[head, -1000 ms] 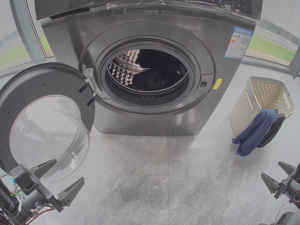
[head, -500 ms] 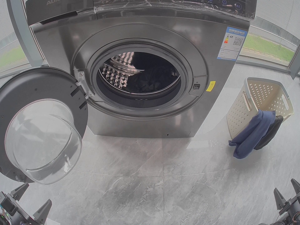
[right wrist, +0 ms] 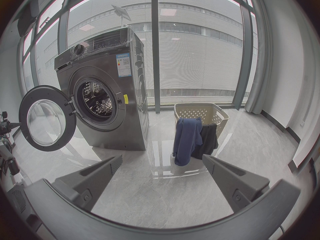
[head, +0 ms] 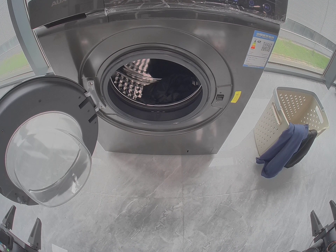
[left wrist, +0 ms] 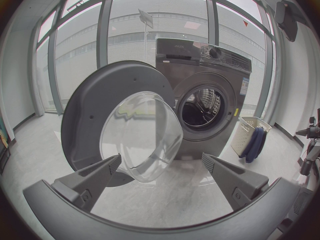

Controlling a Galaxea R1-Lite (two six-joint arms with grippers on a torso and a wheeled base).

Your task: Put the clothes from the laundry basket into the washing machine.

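Clothes: a blue garment (head: 281,151) and a dark one (head: 303,146) hung over the front rim of the laundry basket (head: 267,123), right of the washing machine (head: 168,28), the blue end touching the floor (head: 175,200).

Left gripper (head: 22,217) sat low, left of the machine and in front of it, its wedge-shaped grey fingers spread wide, holding and touching nothing. The round door (head: 42,95) was swung fully open to the machine's left, a dark matte ring around a clear bulging bowl. The machine was brushed grey metal, its dimpled steel drum showing dark cloth (head: 168,88) inside. The basket was cream perforated plastic. Right gripper (head: 322,210) sat low, right of the machine and in front of it, fingers apart, empty. The floor was glossy grey marble-look tile.
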